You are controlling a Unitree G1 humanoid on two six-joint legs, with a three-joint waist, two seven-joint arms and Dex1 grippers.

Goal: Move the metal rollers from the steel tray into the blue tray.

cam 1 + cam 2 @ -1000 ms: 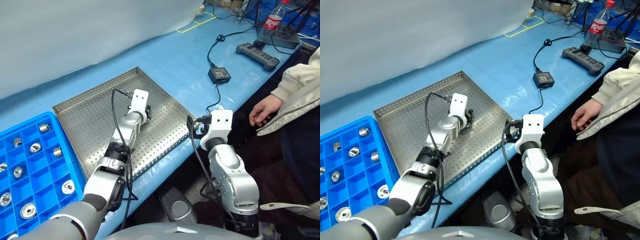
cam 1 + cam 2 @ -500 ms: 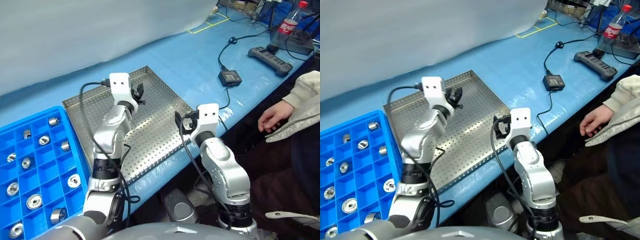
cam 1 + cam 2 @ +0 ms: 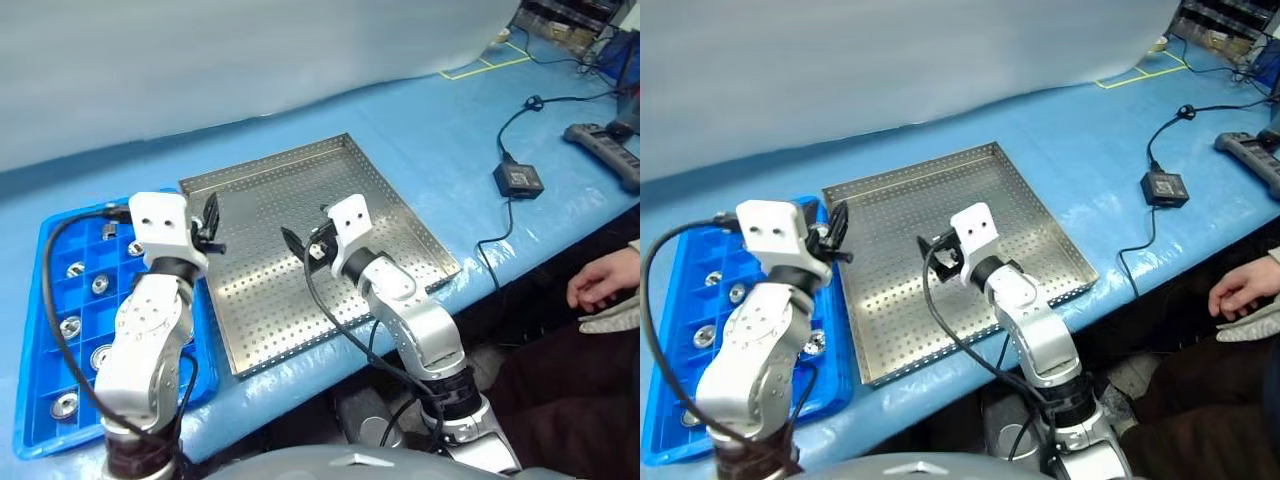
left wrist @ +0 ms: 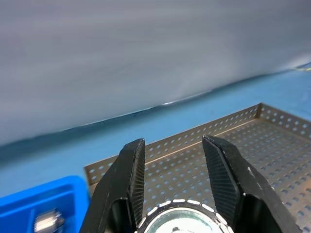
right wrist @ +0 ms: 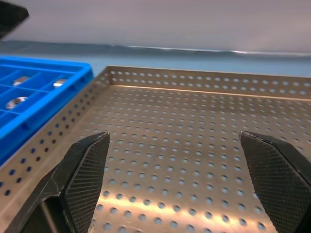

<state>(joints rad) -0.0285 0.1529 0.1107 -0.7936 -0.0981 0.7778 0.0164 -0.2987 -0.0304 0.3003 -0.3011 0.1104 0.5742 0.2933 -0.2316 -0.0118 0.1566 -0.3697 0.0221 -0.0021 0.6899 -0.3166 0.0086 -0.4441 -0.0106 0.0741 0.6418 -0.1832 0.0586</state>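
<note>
The steel tray (image 3: 300,200) is lying square in the middle of the blue-covered bench, and its perforated floor is showing no rollers, which suggests the sorting is nearly finished. Its low rim is keeping small parts from rolling off while leaving them easy to reach from above. The blue tray (image 3: 40,390) is sitting just beside it on the robot's left, close enough that a carry between the two is short; its grid of square compartments is holding the metal rollers (image 3: 70,327) apart, one to a cell, so they are not knocking together.

The left gripper (image 3: 210,222) is hanging over the seam between the two trays, at the blue tray's inner edge. Its fingers (image 4: 127,179) are clamped around a roller (image 4: 177,223) whose bright rim is peeking out between them in the left wrist view, pinched by its sides so it is riding steady during the carry. Judging by this, the step in hand is the transfer to an empty compartment.

The right gripper (image 3: 305,243) is hovering above the steel tray's floor with its fingers (image 5: 82,174) spread wide and nothing between them, probably waiting for the next pick.

A person's hand (image 3: 600,292) is resting at the bench edge on the robot's right, well apart from both trays.
</note>
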